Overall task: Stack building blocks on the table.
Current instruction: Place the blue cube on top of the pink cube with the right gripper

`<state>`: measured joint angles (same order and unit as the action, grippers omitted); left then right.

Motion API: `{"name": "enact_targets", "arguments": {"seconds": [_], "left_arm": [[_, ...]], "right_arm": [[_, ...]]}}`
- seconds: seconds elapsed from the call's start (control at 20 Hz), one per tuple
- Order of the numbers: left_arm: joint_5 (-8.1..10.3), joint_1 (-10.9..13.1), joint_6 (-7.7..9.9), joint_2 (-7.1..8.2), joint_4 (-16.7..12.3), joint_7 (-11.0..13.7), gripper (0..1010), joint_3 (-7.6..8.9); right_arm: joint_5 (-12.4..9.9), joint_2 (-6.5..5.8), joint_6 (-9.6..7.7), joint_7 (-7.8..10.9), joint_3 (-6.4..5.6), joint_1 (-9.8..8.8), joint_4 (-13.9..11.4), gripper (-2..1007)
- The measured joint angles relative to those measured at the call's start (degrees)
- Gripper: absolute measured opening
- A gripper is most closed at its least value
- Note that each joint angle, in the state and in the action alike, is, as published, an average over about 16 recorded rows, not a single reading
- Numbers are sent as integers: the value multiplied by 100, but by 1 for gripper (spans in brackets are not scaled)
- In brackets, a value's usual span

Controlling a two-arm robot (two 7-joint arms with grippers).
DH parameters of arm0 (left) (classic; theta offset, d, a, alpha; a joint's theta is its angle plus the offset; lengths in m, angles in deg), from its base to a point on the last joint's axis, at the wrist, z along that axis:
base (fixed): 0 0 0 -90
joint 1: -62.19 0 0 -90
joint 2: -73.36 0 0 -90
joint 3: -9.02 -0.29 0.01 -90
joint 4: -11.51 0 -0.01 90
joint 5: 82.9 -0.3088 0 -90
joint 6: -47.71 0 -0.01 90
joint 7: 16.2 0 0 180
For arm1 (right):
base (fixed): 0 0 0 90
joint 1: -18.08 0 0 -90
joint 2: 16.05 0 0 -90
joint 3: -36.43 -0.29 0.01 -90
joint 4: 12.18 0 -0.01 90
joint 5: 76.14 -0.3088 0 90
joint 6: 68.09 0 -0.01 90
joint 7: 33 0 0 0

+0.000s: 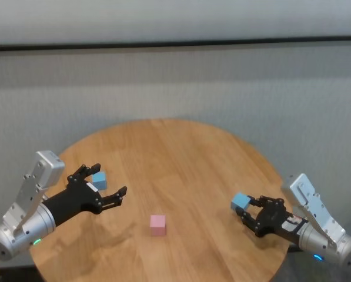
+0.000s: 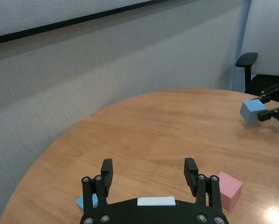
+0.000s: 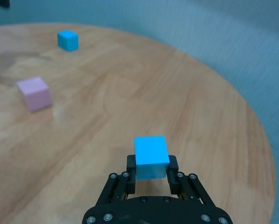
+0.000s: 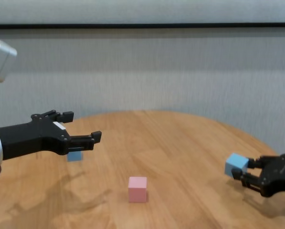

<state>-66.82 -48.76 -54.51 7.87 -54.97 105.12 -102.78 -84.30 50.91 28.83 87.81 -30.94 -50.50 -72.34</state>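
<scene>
A pale pink block (image 1: 157, 224) (image 4: 137, 189) (image 2: 229, 190) (image 3: 34, 93) rests near the middle front of the round wooden table (image 1: 181, 158). At the right side my right gripper (image 1: 247, 209) (image 4: 242, 172) is shut on a light blue block (image 1: 241, 201) (image 3: 151, 155) (image 4: 236, 165) (image 2: 252, 110), holding it just above the tabletop. The second light blue block (image 1: 99, 180) (image 4: 75, 156) (image 3: 67, 39) (image 2: 83, 201) sits at the left. My left gripper (image 1: 107, 187) (image 4: 80, 128) (image 2: 148, 171) hovers open over and beside it, nothing between its fingers.
A grey wall runs behind the table. An office chair (image 2: 251, 70) stands beyond the table's right edge. The table's rounded edge lies close under both forearms.
</scene>
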Motion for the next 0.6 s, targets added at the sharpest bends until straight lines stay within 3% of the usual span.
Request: {"name": "enact_targets", "arguments": {"seconds": [0.3,0.6], "left_arm": [[0,0,0,0,0,0,999,0],[0,0,0,0,0,0,999,0]], "right_arm": [[-254,17,-127,103,-39,-132,-520,372],[-492,66,-262,229,49,-253,-1020,372]]}}
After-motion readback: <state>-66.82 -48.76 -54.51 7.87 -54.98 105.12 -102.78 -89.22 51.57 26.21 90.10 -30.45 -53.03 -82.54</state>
